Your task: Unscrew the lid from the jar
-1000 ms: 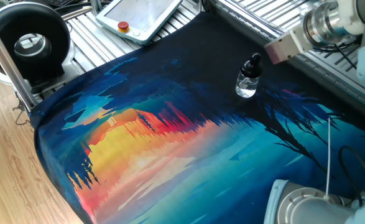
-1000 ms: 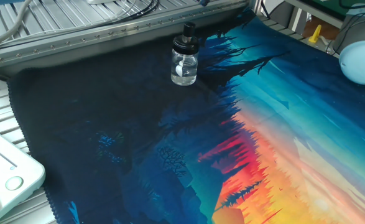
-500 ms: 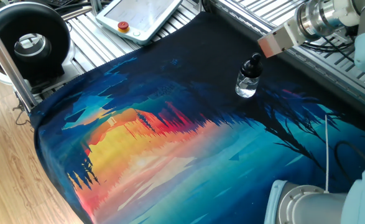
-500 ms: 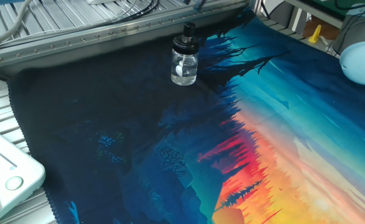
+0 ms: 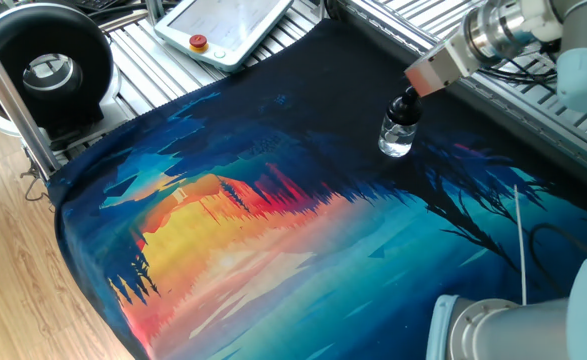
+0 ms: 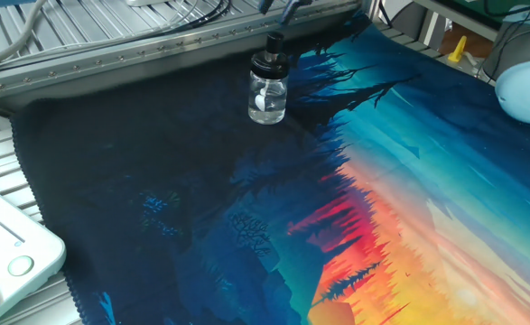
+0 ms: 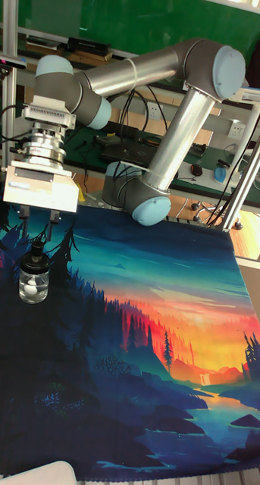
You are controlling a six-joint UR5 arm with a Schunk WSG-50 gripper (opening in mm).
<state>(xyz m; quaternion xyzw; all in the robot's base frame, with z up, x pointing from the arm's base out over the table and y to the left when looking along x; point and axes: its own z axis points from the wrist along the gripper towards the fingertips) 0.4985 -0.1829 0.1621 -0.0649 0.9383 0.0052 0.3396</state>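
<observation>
The jar (image 5: 396,137) is a small clear glass bottle standing upright on the dark far part of the colourful mat (image 5: 273,230). Its lid (image 5: 405,103) is a narrow black cap. The other fixed view shows the jar (image 6: 267,97) and lid (image 6: 272,56) near the metal rail. In the tall fixed view my gripper (image 7: 38,226) hangs open directly above the lid (image 7: 36,255), a finger on each side, not touching the jar (image 7: 33,283). In one fixed view the gripper (image 5: 416,90) sits just over the cap, its fingertips hidden by its body.
A white teach pendant (image 5: 228,25) lies on the slatted metal table beyond the mat. A black round device (image 5: 43,62) stands at the left corner. The robot's base (image 5: 493,325) sits at the mat's near right edge. A metal rail (image 6: 156,50) runs behind the jar.
My gripper has moved left toward the jar and now hangs right over the lid. The jar has not moved.
</observation>
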